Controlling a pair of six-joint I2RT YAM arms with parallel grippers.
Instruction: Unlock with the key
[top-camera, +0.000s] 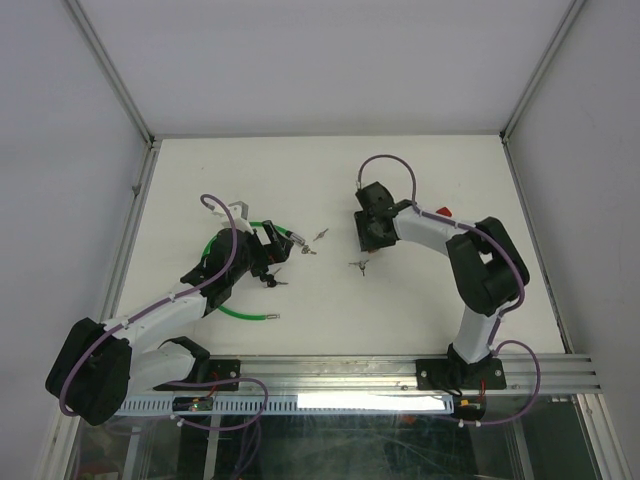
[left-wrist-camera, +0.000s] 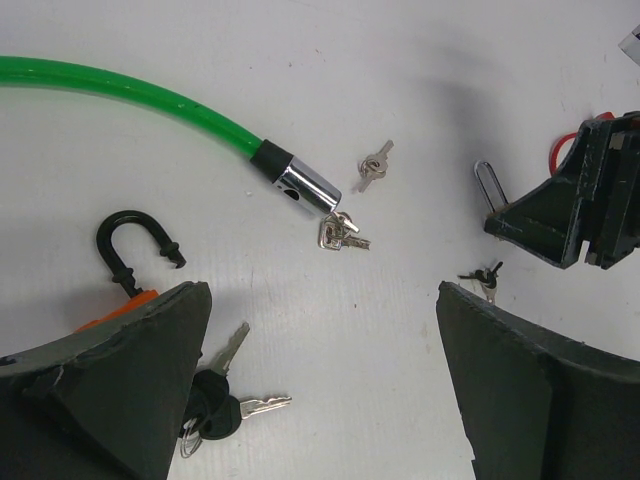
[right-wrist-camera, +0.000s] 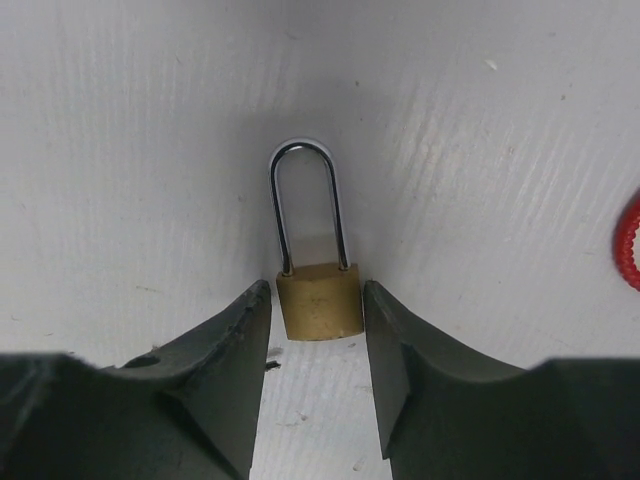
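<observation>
Two hands, two jobs. The right hand (right-wrist-camera: 317, 298) sits half open, straddling the brass padlock (right-wrist-camera: 320, 312), which lies flat on the white surface (right-wrist-camera: 120, 150) at centre frame in the right wrist view. The body is between the fingers (right-wrist-camera: 235, 350), and the shackle points straight up the frame, long axis in line with the reach. A sliver of surface shows on each side, so no clamp that I can see.

The left hand (left-wrist-camera: 322, 295) gapes wide, holding nothing. Small dark keys (left-wrist-camera: 485, 278) lie to its right, just beside the right hand, and black-headed keys (left-wrist-camera: 215, 405) sit at lower left. The left arm looks the likelier key-fetcher. Which key fits, I can't tell.
</observation>
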